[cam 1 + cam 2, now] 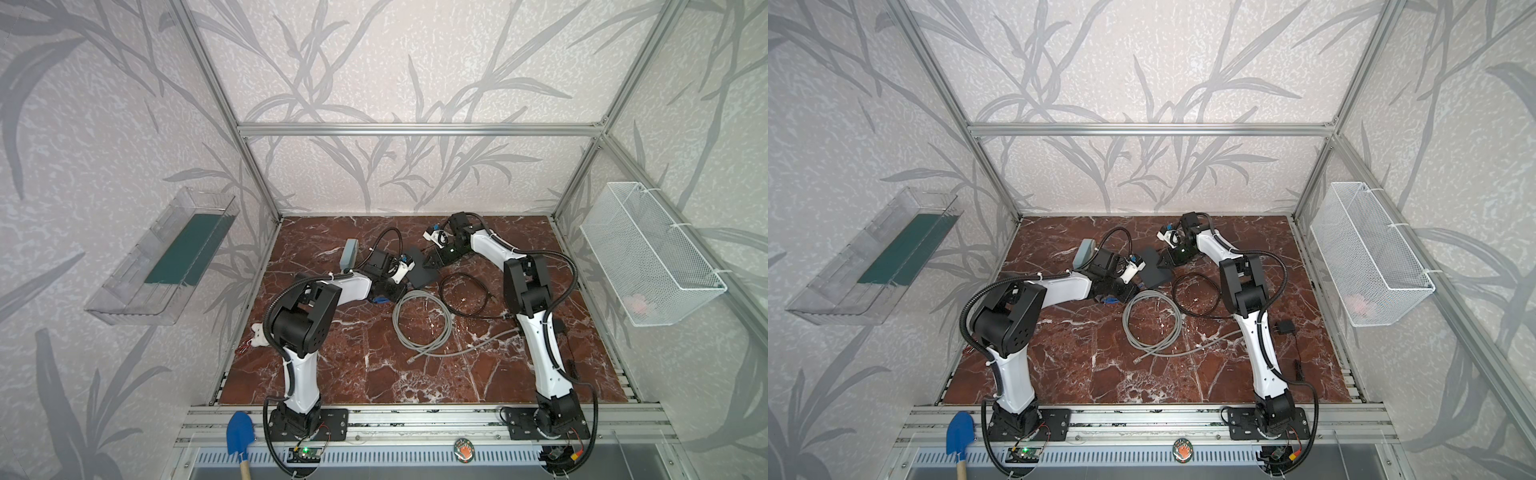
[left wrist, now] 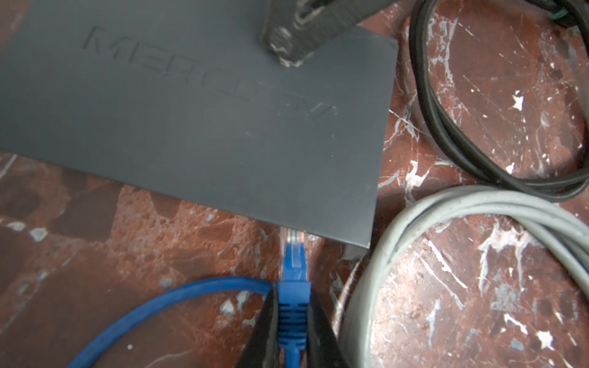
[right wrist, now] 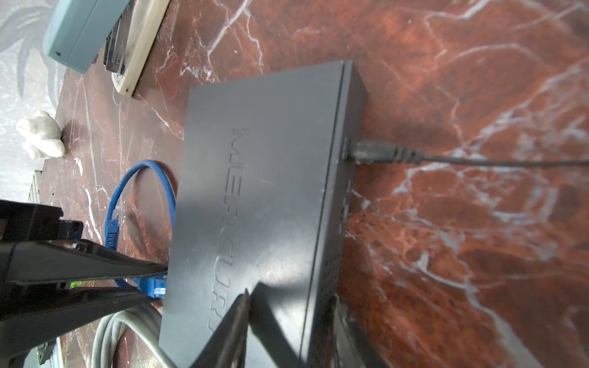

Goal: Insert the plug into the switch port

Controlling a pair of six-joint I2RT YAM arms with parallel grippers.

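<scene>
While the right gripper (image 3: pixel 287 331) braces the switch (image 2: pixel 204 121) on the tabletop, the left gripper (image 2: pixel 291 315) pinches the blue plug (image 2: pixel 293 255), its tip at the port; next likely needs a straight push inward.

Counted: one dark switch (image 1: pixel 420 272), one blue cable (image 2: pixel 178 296), one grey cable coil (image 1: pixel 422 322), one black cable coil (image 1: pixel 467 297), one wire basket (image 1: pixel 648 253), one clear tray (image 1: pixel 162 257).

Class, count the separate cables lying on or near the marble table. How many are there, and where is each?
3 at least: blue cable plugging into the switch, grey coil mid-table, black cable beside it. A thin wire near the right edge may be another.
</scene>
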